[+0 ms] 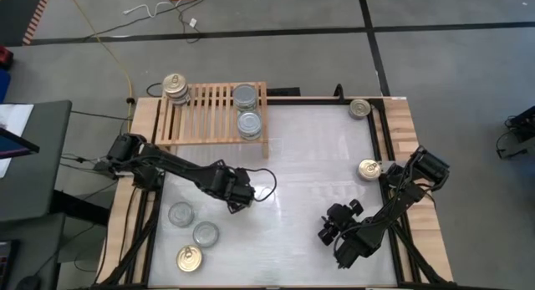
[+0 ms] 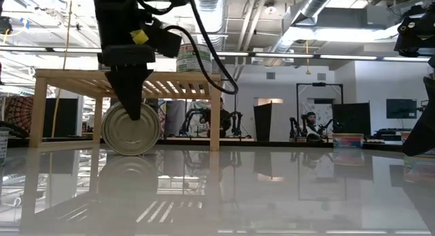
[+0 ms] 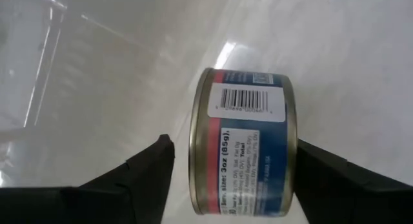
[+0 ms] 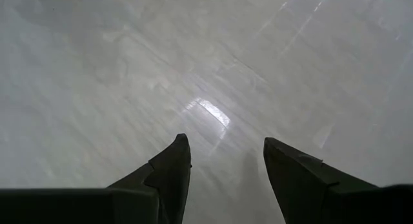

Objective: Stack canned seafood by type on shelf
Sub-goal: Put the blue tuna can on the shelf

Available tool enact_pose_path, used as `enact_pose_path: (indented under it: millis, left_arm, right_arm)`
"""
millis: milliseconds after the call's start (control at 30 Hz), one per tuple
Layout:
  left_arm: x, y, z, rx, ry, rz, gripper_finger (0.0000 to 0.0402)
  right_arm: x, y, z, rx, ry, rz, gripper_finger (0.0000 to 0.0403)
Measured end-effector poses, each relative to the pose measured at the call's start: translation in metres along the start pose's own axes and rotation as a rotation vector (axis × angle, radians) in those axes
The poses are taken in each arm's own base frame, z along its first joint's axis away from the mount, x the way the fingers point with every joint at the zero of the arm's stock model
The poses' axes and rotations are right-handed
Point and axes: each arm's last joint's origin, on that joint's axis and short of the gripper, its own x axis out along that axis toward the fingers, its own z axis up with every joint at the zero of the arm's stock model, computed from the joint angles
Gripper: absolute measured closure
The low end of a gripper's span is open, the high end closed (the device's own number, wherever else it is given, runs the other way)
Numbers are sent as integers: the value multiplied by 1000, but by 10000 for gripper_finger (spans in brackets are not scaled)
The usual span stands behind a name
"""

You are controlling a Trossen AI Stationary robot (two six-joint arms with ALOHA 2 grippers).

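Overhead view of the white table [image 1: 309, 165]. The light-wood shelf [image 1: 209, 114] sits at the upper left of the frame, against the table's far edge. On its slatted top, a stack of gold-topped cans [image 1: 175, 87] occupies the left end, and two silver-topped cans [image 1: 247, 111] lie one in front of the other near the right end.

The left gripper [image 1: 236, 198] reaches into the centre-left of the frame, in front of the shelf. In the left wrist view its jaws are spread wide, one on each side of a can on its side [image 3: 244, 143]; a clear gap shows between the left finger and the can, so nothing is grasped. This can carries a red-and-blue label with a barcode. In the low view the same can [image 2: 130, 130] stands on its rim on the table, its flat end facing the camera, with the dark fingers directly above it.

Three loose cans [image 1: 193, 235] lie at the lower left of the overhead frame: two silver-topped, one gold-topped. Two more gold-topped cans [image 1: 364, 139] rest along the right side, one at the upper right corner.

The right gripper [image 1: 328, 231] waits at the lower right, jaws parted over bare table, holding nothing.
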Motion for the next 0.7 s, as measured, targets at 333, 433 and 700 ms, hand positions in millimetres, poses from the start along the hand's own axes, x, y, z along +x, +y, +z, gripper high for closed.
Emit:
enact_pose_path:
  millis: [333,433,700]
  left_arm:
    - [-9,-14,-8,-57,-23,-25,212]
    - [-25,-25,-12,-34,-80,-19,212]
    - [-86,-37,-29,-18,-210,88,212]
  right_arm:
    - [0,0,0,6,0,0,182]
    - [0,0,0,6,-1,-1,182]
    - [0,0,1,0,-11,-1,182]
